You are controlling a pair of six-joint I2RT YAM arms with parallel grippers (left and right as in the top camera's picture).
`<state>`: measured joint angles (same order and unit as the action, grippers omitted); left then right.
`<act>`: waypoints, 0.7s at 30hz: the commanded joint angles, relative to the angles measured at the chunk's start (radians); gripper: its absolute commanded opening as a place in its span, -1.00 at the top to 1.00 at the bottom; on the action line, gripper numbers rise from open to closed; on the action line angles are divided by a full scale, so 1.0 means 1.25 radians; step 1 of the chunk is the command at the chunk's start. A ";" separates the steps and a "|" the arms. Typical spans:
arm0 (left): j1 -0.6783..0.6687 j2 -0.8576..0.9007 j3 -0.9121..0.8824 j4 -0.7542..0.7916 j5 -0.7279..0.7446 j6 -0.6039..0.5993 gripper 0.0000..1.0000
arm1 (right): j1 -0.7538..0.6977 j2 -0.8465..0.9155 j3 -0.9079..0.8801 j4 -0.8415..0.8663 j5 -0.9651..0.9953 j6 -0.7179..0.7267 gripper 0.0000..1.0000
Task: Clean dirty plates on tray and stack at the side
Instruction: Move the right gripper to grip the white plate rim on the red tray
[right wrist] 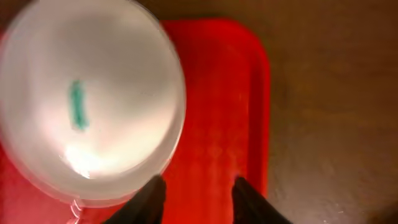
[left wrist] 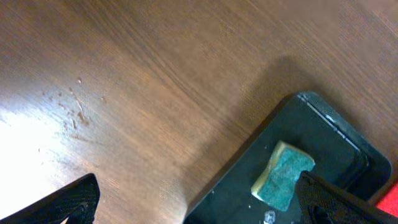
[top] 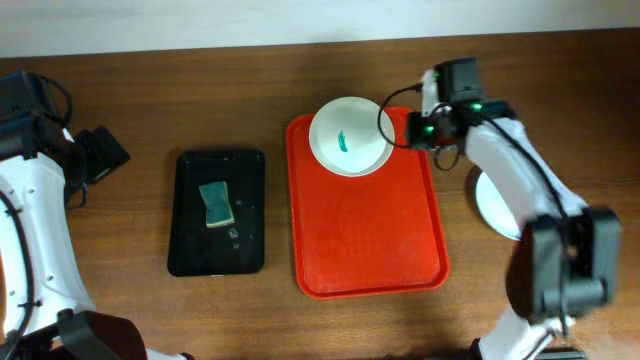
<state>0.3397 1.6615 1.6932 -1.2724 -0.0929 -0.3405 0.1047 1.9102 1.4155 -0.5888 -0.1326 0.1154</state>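
A pale plate point(top: 349, 136) with a green smear at its centre sits at the far end of the red tray point(top: 370, 240). In the right wrist view the plate point(right wrist: 93, 99) fills the upper left, and a second rim shows beneath it. My right gripper point(top: 400, 128) is open just right of the plate, over the red tray point(right wrist: 217, 93). Its fingertips point(right wrist: 199, 199) are empty, and the left one is close to the plate's rim. Another white plate point(top: 492, 205) lies on the table right of the tray, partly hidden by my right arm. My left gripper point(top: 108, 152) is open and empty.
A black tray point(top: 190, 230) left of the red one holds a green and yellow sponge point(top: 216, 203). In the left wrist view the sponge point(left wrist: 286, 180) lies between the open fingers point(left wrist: 202, 208), on the black tray point(left wrist: 323, 130). Brown wooden table point(left wrist: 155, 74) lies around.
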 commanded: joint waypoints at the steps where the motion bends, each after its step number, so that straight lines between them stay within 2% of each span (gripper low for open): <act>1: 0.003 -0.006 0.009 0.002 -0.001 -0.008 -0.99 | 0.001 0.102 0.001 0.071 -0.050 -0.002 0.27; 6: 0.003 -0.006 0.009 0.002 -0.001 -0.008 -0.99 | 0.001 0.179 0.001 0.112 -0.127 -0.005 0.29; 8: 0.003 -0.006 0.009 0.002 -0.001 -0.008 -0.99 | 0.001 0.176 0.003 0.107 -0.149 -0.005 0.52; 9: 0.003 -0.006 0.009 0.002 -0.001 -0.008 -0.99 | 0.000 0.167 0.007 0.096 -0.157 -0.005 0.52; 11: 0.003 -0.006 0.009 0.002 -0.001 -0.008 -0.99 | -0.002 0.147 0.019 0.066 -0.154 -0.005 0.37; 15: 0.003 -0.006 0.009 0.002 -0.001 -0.008 -0.99 | -0.004 0.103 0.044 0.034 -0.197 -0.005 0.33; 21: 0.003 -0.006 0.009 0.002 -0.001 -0.008 -0.99 | 0.019 0.119 0.043 0.021 -0.203 -0.002 0.28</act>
<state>0.3401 1.6615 1.6936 -1.2713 -0.0937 -0.3405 0.1055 2.0708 1.4521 -0.5503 -0.3653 0.1085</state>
